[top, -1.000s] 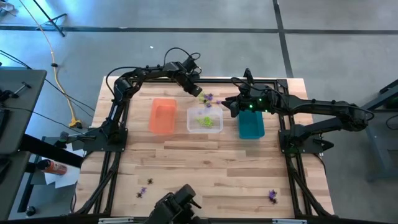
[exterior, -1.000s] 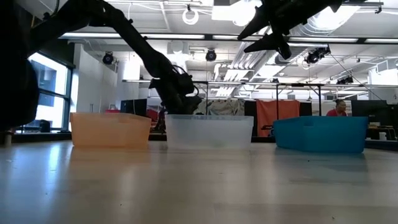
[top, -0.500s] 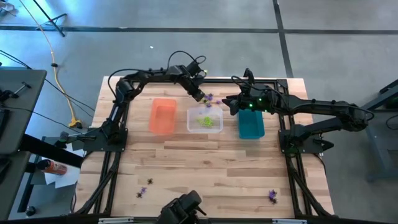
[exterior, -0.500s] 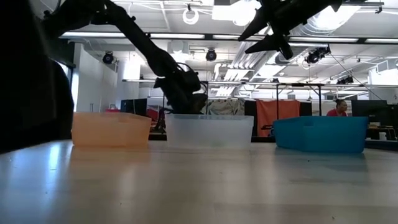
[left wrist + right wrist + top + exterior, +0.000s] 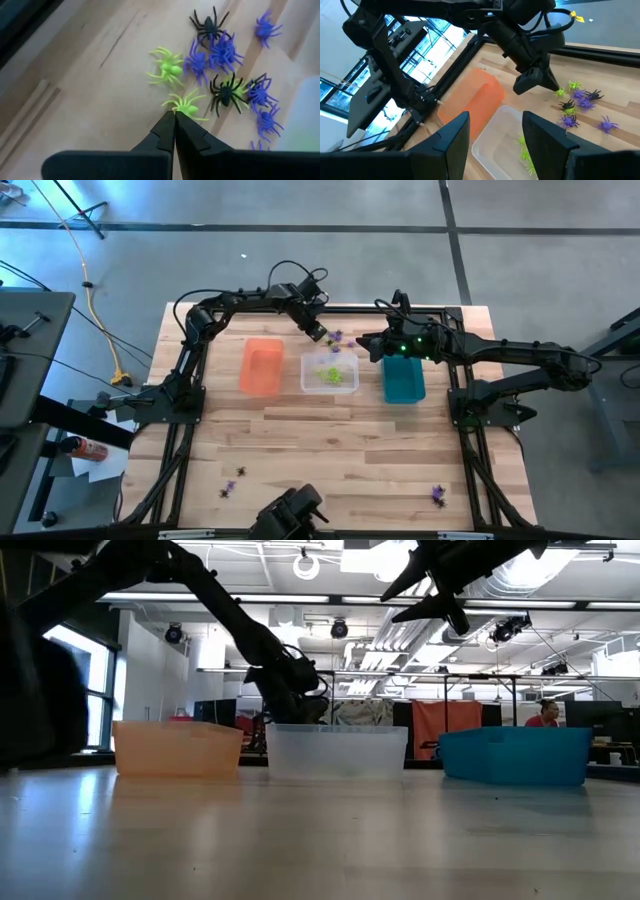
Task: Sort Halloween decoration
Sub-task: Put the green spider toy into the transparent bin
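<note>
Since my left gripper (image 5: 174,117) is fully shut but empty, close by a lime green spider (image 5: 187,106) beside the pile (image 5: 225,65) behind the clear bin (image 5: 330,372), I judge these light, springy trinkets best nipped by a leg, while my right gripper (image 5: 495,145) hovers open, empty.

arms: two dark, jointed, black cables looping along them
left gripper (image 5: 174,116): matte black, pointed fingers
right gripper (image 5: 495,131): black, broad fingers
right wrist: green light
</note>
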Action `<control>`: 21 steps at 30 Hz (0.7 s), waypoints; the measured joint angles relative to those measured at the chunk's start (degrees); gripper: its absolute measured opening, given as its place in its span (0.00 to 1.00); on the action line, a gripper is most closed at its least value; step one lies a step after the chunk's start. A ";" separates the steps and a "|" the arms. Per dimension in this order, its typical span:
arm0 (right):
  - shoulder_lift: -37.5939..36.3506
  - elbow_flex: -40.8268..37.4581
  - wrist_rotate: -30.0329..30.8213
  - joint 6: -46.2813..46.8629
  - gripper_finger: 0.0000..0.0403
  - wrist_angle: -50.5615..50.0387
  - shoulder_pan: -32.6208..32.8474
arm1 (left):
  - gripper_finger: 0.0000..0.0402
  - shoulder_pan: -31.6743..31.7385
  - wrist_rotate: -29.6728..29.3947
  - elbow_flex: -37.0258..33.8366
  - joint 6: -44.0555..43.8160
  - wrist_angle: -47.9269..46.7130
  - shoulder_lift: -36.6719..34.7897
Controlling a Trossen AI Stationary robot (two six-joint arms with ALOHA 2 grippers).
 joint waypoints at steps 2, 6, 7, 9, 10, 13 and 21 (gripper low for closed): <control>0.00 0.00 -0.09 0.00 0.44 0.00 0.01 | 0.00 0.00 -1.11 0.05 0.64 -2.14 -0.02; 0.00 0.00 -0.07 0.00 0.44 0.00 0.02 | 0.00 0.08 -2.51 0.15 3.58 -6.71 -0.26; 0.00 0.00 -0.06 0.00 0.44 0.00 0.02 | 0.00 0.28 -2.50 0.16 3.57 -7.23 -0.26; 0.00 0.00 -0.09 -0.05 0.44 0.00 0.02 | 0.00 0.77 -2.40 0.20 3.55 -8.80 -0.27; 0.00 0.00 -0.06 -0.42 0.44 -0.02 0.02 | 0.00 1.11 -2.28 0.20 3.55 -9.85 -0.31; 0.00 0.00 -0.06 -0.97 0.44 -0.02 0.02 | 0.00 1.93 -2.22 0.26 3.97 -12.85 -0.35; 0.00 0.00 -0.06 -2.42 0.44 -0.04 0.02 | 0.00 2.45 -4.18 -0.93 3.94 -17.66 -2.55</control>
